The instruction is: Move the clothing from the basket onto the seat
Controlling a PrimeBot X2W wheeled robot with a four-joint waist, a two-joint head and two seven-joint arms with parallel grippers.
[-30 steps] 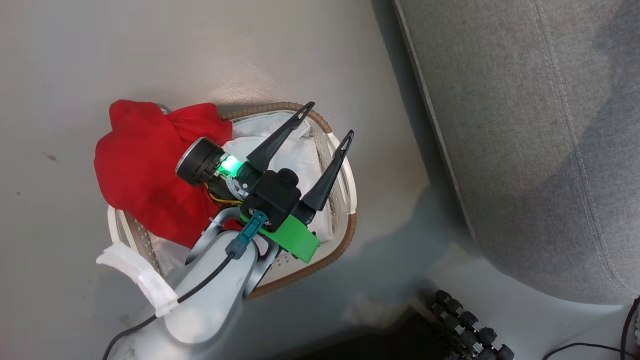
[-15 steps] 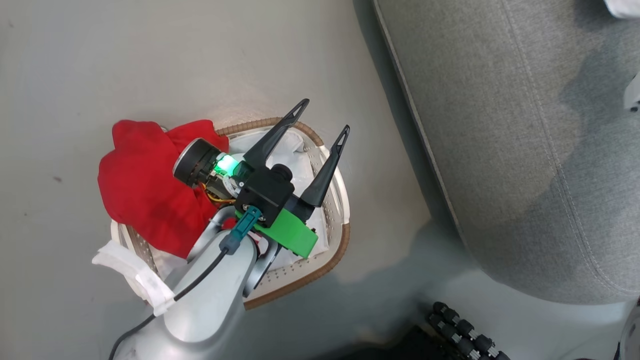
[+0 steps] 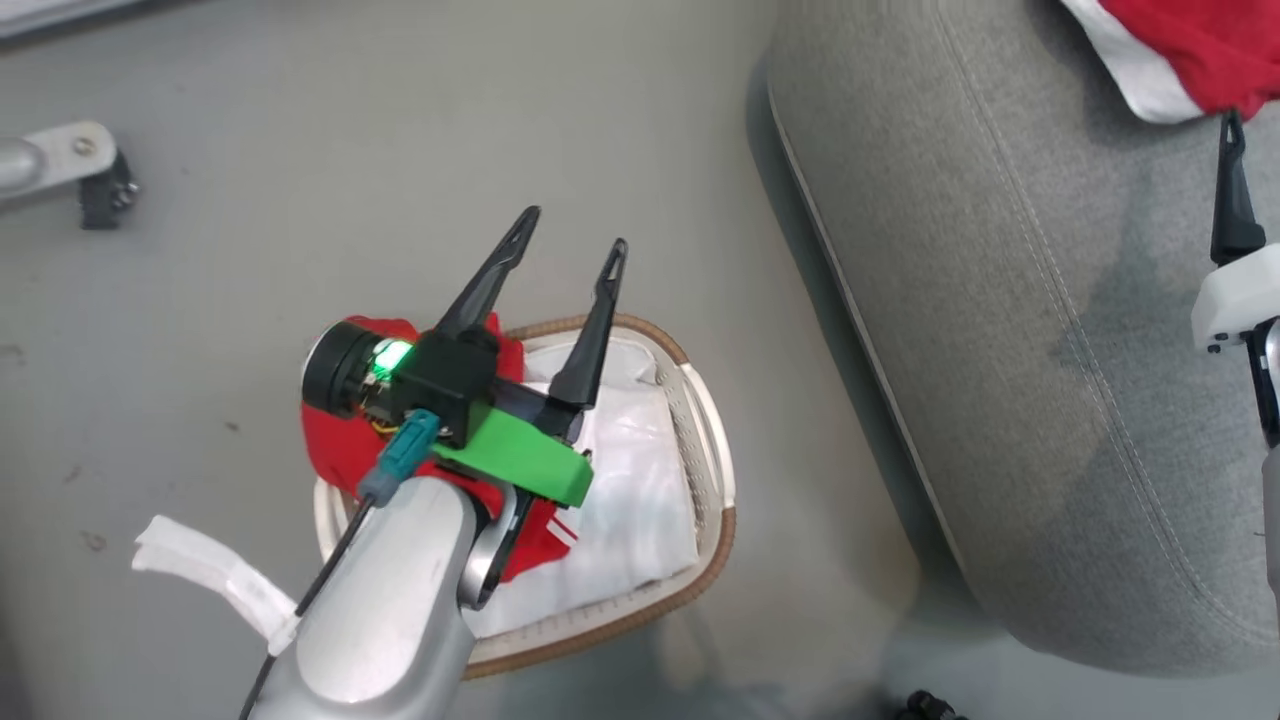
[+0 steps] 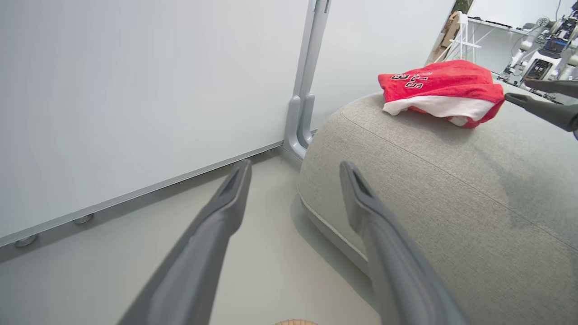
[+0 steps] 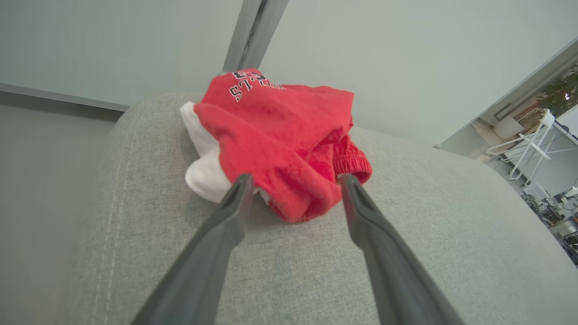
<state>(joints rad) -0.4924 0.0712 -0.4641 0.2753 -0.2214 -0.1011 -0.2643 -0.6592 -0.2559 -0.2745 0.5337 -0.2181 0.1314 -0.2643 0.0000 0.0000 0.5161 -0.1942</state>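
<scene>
- Where your right gripper [image 5: 294,180] points, its two long dark fingers stand spread and hold nothing. The crumpled red garment [image 5: 280,131] lies just past their tips, a soft nubby cloth with a white panel and lettering on its far fold.
- Beneath those fingers and the garment lies the seat [image 5: 316,262], a coarse grey weave with a rounded edge and a stitched seam.
- Your left gripper [image 3: 573,232] is likewise spread wide and empty, and its pale forearm [image 3: 390,600] slants up over the basket [image 3: 715,530].
- Below its jaws, the oval basket has a brown woven rim, a perforated white wall and a rumpled white liner [image 3: 630,500]. A second red garment [image 3: 335,455] is bunched at the side away from the seat.
</scene>
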